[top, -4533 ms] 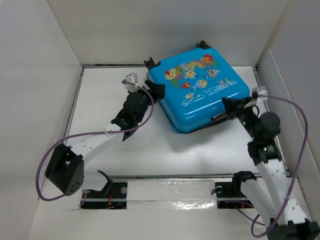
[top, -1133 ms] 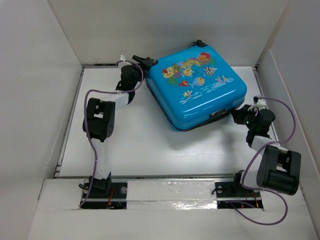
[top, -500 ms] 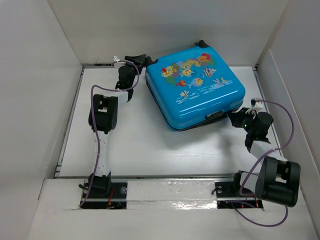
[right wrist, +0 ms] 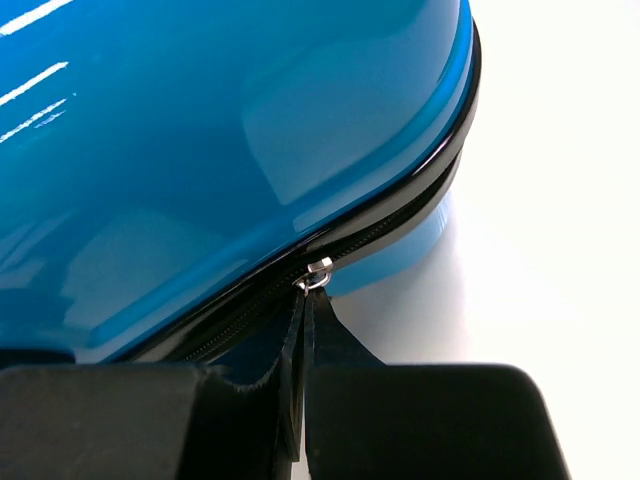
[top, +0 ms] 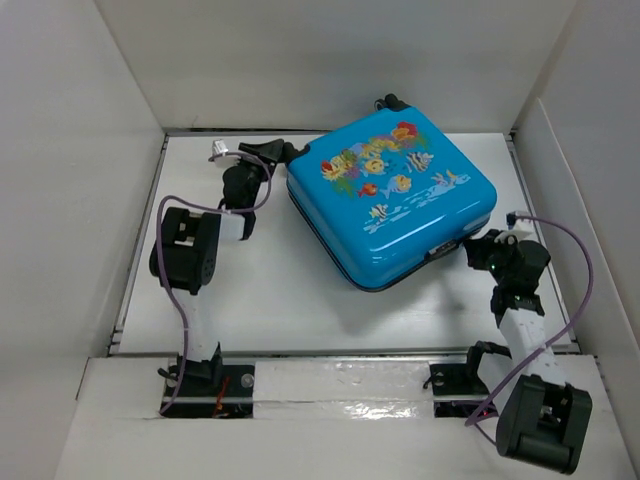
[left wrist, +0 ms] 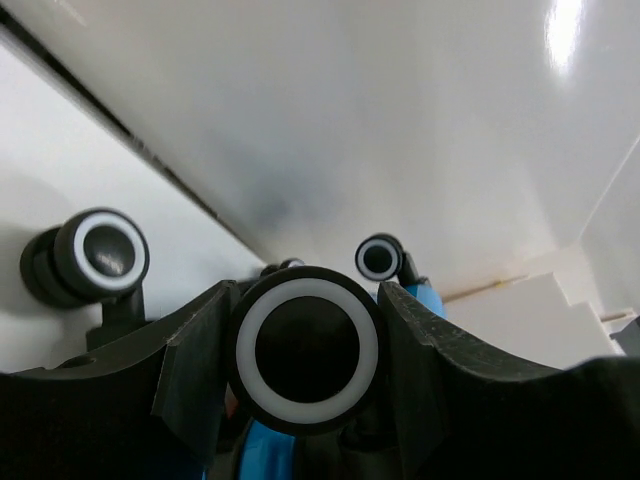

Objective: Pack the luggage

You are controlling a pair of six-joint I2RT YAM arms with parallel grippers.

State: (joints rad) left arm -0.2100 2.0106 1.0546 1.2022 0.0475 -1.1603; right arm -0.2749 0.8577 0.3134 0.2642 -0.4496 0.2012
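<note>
Zip-up step on the luggage (top: 390, 195), one arm pulling and one bracing.
It lies flat and closed on the table (top: 270, 290), far centre-right, turned at an angle. The zipper track (right wrist: 400, 215) curves round its near-right corner. The right gripper (right wrist: 303, 310) is pinched tight on the zipper pull (right wrist: 318, 272), fingers pressed together on the tab. The left gripper (left wrist: 305, 300) is clamped round a corner wheel (left wrist: 307, 347) at the far-left corner. My plan: I drag the pull along the seam, low and in line with the track, following the corner's curve. Pulling outward risks the tab slipping free. I hold the wheel firm so the shell doesn't spin on the table. I can't tell how much zip is left.
</note>
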